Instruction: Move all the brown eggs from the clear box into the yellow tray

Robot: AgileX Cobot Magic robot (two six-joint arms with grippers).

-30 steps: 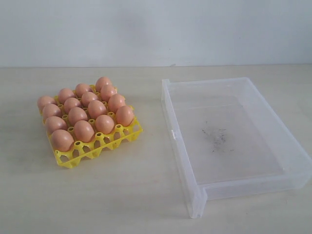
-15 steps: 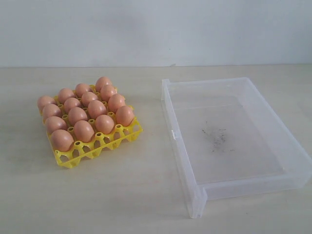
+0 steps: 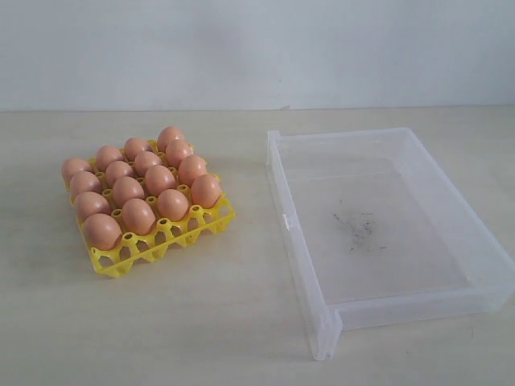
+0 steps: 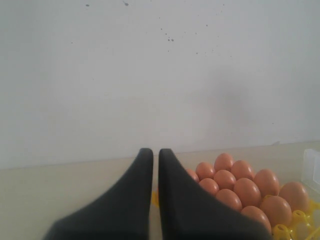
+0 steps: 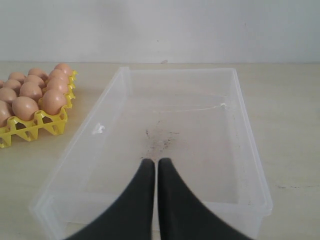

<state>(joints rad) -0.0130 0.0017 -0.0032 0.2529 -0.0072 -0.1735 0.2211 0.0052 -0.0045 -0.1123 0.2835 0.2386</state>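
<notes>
The brown eggs (image 3: 129, 190) sit in the yellow tray (image 3: 157, 241), at nine o'clock from the scuffed clear box (image 3: 386, 249), while the left gripper (image 4: 155, 156) and right gripper (image 5: 156, 164) are both pressed together, empty.

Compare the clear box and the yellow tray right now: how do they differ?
Contents: the yellow tray carries rows of brown eggs; the clear box holds none, only dark scuff marks on its floor. Look: the tray is an opaque yellow lattice; the box is see-through with solid low walls. Size: the box is clearly bigger than the tray. Both sit flat on the pale table, apart.
</notes>
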